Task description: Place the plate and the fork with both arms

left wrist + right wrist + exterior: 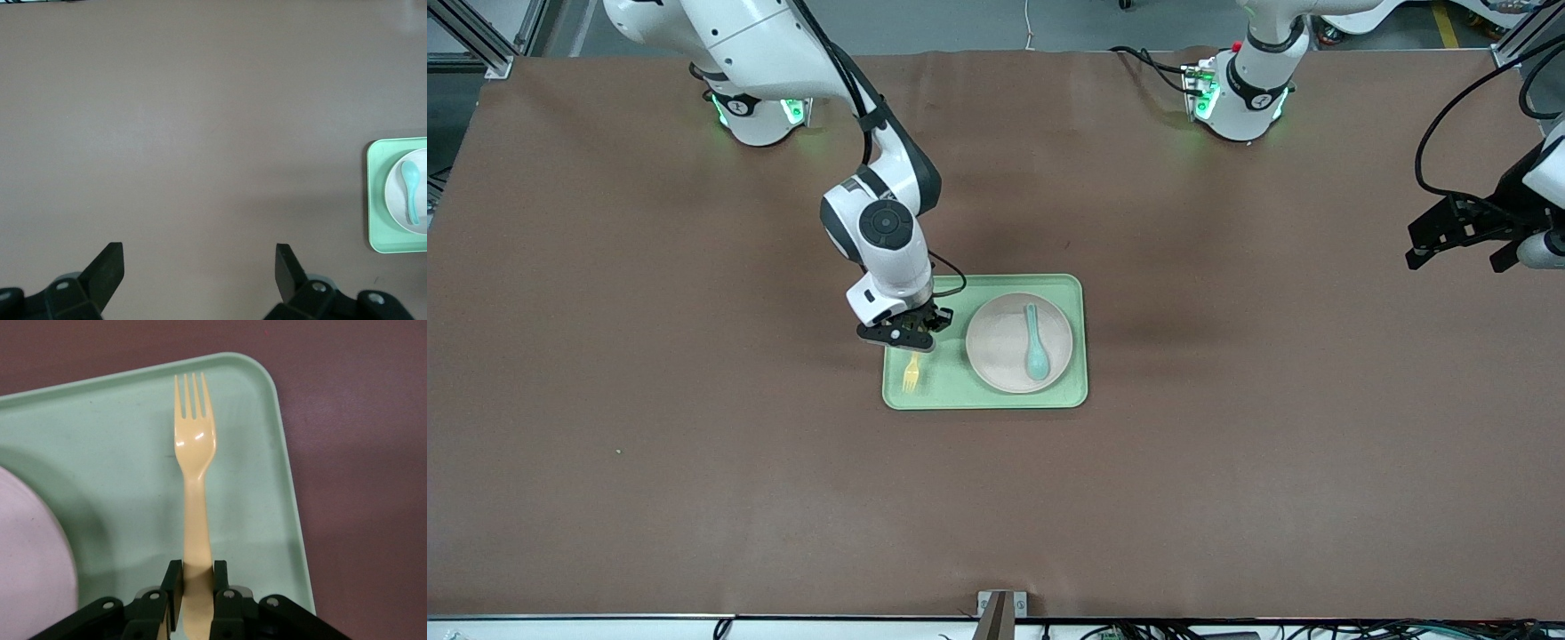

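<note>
The pale yellow fork (911, 373) (195, 447) is at the tray's end toward the right arm, its tines pointing toward the front camera. My right gripper (911, 342) (197, 577) is shut on the fork's handle, low over the light green tray (987, 396) (100, 440). I cannot tell whether the fork touches the tray. The beige-pink plate (1000, 356) (27, 547) lies in the tray beside the fork, with a teal spoon (1035, 347) on it. My left gripper (1458, 258) (198, 257) waits open and empty above the bare table at the left arm's end.
The brown table cloth (694, 444) surrounds the tray. The left wrist view shows the tray (377, 200), plate (397, 193) and spoon (411, 193) far off. A black cable loops by the left arm (1432, 142).
</note>
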